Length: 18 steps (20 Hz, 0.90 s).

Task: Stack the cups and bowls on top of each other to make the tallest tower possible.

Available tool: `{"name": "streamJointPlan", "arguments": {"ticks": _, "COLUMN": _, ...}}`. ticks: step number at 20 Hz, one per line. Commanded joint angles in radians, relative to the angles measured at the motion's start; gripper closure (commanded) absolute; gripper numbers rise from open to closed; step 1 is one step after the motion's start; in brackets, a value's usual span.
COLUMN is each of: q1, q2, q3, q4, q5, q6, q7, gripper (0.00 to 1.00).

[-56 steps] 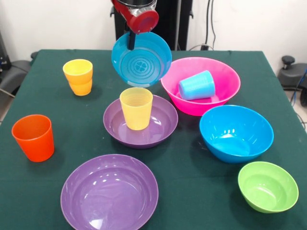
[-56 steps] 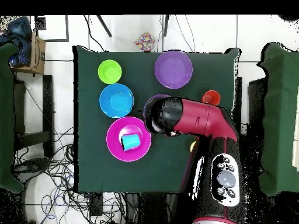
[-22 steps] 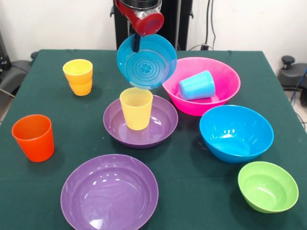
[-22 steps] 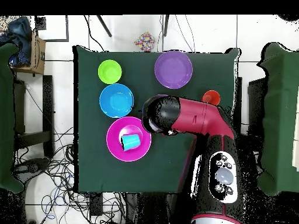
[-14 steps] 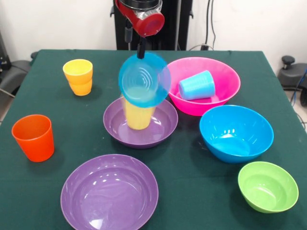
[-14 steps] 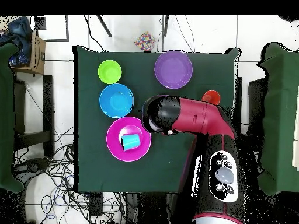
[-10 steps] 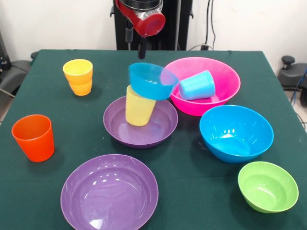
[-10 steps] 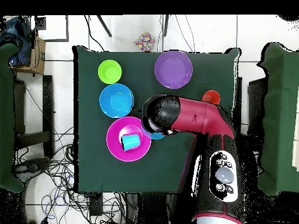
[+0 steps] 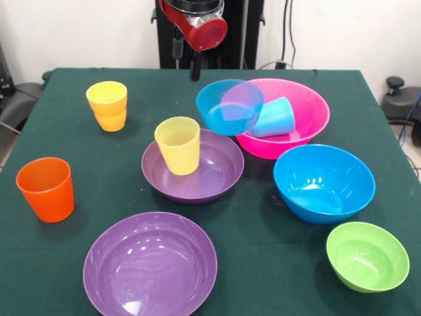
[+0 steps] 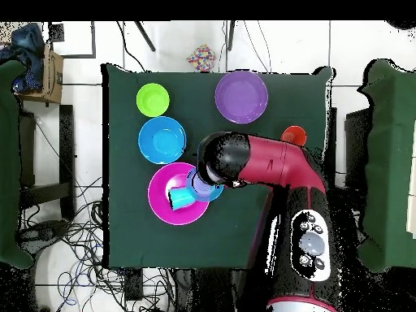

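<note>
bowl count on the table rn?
6. Near purple bowl, purple bowl holding the pale yellow cup, pink bowl, big blue bowl, green bowl, and small blue bowl tilted at the pink bowl's rim.

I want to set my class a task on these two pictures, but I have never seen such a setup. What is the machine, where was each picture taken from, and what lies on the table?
The machine is a robot arm, red and black. One picture looks across the table, the other straight down.

Its gripper hangs open and holds nothing.

On the green table:
- A small blue bowl tilts at the rim of a pink bowl, which holds a light blue cup on its side.
- A pale yellow cup stands in a purple bowl.
- Also a second purple bowl, a big blue bowl, a green bowl, an orange cup and an amber cup.
</note>
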Motion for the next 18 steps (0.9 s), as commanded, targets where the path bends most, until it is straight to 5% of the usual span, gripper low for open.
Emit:
{"name": "streamJointPlan", "arguments": {"ticks": 1, "q1": 0.012, "q2": 0.054, "q3": 0.069, "q4": 0.012, "q5": -0.069, "q6": -0.059, "q7": -0.077, "gripper": 0.00}}
{"name": "streamJointPlan", "arguments": {"ticks": 12, "q1": 0.029, "q2": 0.053, "q3": 0.057, "q4": -0.008, "q5": -0.071, "q6": -0.029, "q7": -0.062, "gripper": 0.00}}
{"name": "streamJointPlan", "arguments": {"ticks": 18, "q1": 0.048, "q2": 0.104, "q3": 0.064, "q4": -0.009, "q5": -0.047, "q6": -0.092, "q7": 0.001, "gripper": 0.00}}
